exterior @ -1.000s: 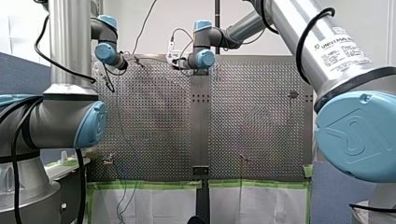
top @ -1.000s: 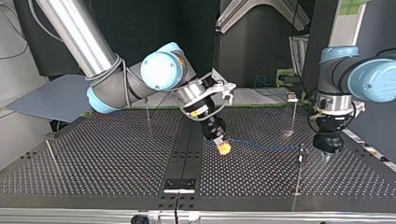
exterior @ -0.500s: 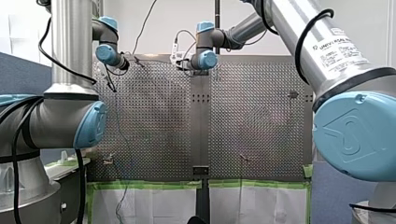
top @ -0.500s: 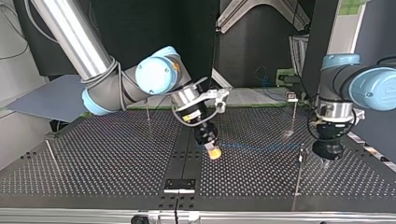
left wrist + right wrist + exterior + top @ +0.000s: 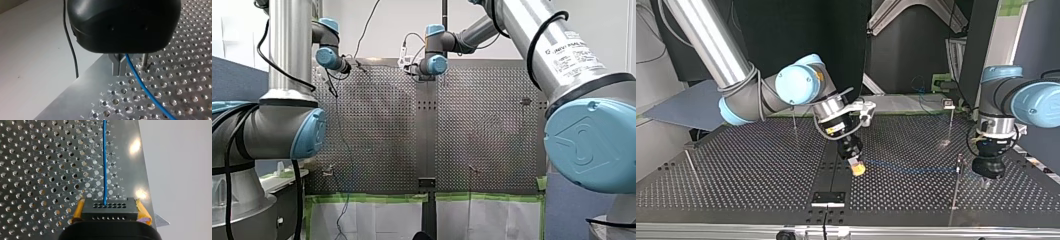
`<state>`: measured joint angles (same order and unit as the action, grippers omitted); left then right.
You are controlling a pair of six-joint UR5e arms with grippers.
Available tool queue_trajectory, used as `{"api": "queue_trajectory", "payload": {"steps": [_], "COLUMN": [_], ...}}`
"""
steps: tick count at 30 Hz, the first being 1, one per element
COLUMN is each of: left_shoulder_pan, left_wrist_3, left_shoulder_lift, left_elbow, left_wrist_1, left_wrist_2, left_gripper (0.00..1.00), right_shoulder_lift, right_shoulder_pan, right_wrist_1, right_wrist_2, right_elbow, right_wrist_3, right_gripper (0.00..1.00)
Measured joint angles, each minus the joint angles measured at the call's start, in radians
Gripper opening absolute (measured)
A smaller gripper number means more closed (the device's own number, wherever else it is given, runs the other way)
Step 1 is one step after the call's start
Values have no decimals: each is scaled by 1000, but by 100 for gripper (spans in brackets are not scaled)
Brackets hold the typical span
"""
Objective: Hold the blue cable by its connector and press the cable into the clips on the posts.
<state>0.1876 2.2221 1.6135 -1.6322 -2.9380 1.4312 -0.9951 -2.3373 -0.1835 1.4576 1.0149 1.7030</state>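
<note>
The table (image 5: 37,170) is bare shiny metal, all punched holes. The blue cable (image 5: 104,170) looks smooth and plasticky, the connector (image 5: 110,208) is matt black plastic. My left gripper (image 5: 119,68) has a glossy black shell.

A metal bench (image 5: 736,170) drilled all over with a regular grid of small holes. In the top view a dark strip (image 5: 835,160) runs down its middle, with a small pale plate (image 5: 827,198) at the strip's near end. Four thin posts stand on the bench: a far left post (image 5: 794,120), a left edge post (image 5: 690,167), a far right post (image 5: 951,122) and a near right post (image 5: 956,187). A thin blue cable (image 5: 104,170) runs low over the holes, from the strip towards the near right post; whether it touches the surface cannot be told. Small letters (image 5: 101,93) are engraved beside the holes along one edge. In the front view, green tape (image 5: 372,198) lines the bench's near edge.
</note>
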Motion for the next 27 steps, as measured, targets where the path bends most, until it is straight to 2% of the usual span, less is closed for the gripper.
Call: {"api": "queue_trajectory", "payload": {"steps": [8, 13, 19, 27], "left_shoulder_pan": [7, 11, 15, 14], "left_wrist_3": [0, -2, -1, -25], "left_shoulder_lift": [1, 1, 11, 41], "left_elbow": [0, 0, 0, 0], "left_wrist_1": [5, 15, 34, 34], "left_wrist_2": [25, 30, 24, 3], "left_gripper": [1, 1, 1, 1], "right_shoulder_lift": [4, 26, 64, 72], "right_shoulder_pan": [9, 12, 12, 12], "right_wrist_1": [-8, -5, 2, 9], "right_wrist_2": [1, -3, -8, -12], "right_elbow": [-3, -28, -71, -87], "right_wrist_3": [6, 11, 13, 14], "right_gripper": [0, 0, 0, 0]}}
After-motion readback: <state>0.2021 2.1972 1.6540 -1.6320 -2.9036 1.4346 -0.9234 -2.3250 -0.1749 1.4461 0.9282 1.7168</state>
